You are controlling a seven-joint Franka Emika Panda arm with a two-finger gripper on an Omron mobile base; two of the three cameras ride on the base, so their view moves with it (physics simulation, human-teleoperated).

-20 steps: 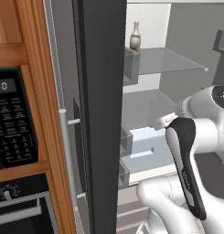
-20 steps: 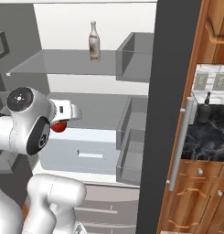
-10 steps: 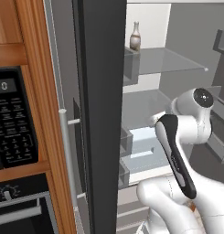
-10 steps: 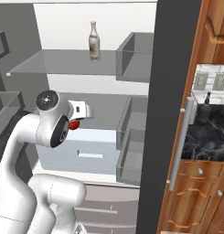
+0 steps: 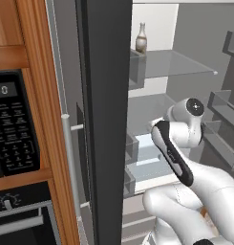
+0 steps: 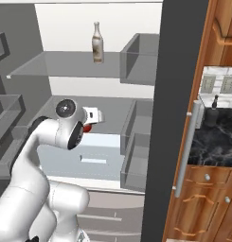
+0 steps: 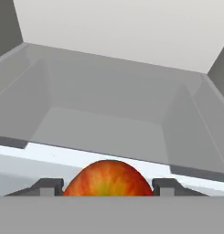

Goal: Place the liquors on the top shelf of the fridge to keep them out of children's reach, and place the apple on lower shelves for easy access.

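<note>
The fridge (image 5: pixel 106 119) stands open. A pale bottle (image 6: pixel 97 42) with a tan label stands upright on the top shelf (image 6: pixel 51 66); the same pale bottle (image 5: pixel 141 38) is at the shelf's back left in the left base view. The dark bottle stands on the dark countertop right of the fridge. My gripper (image 6: pixel 91 124) is shut on the red-orange apple (image 6: pixel 87 128), just above the front of the lower shelf (image 6: pixel 108 105). In the hand view the apple (image 7: pixel 109 178) sits between my fingertips (image 7: pixel 49 186), and the lower shelf (image 7: pixel 104 132) stretches ahead.
A light blue-white drawer (image 6: pixel 89 153) lies under the lower shelf. Grey door bins (image 6: pixel 138 142) hang on the right door, with more door bins (image 5: pixel 135 67) on the left door. A black wall oven (image 5: pixel 15 129) sits left of the fridge.
My arm has reached forward into the fridge, carrying the apple from in front of the drawer to the front of the lower shelf. The pale bottle has not moved.
</note>
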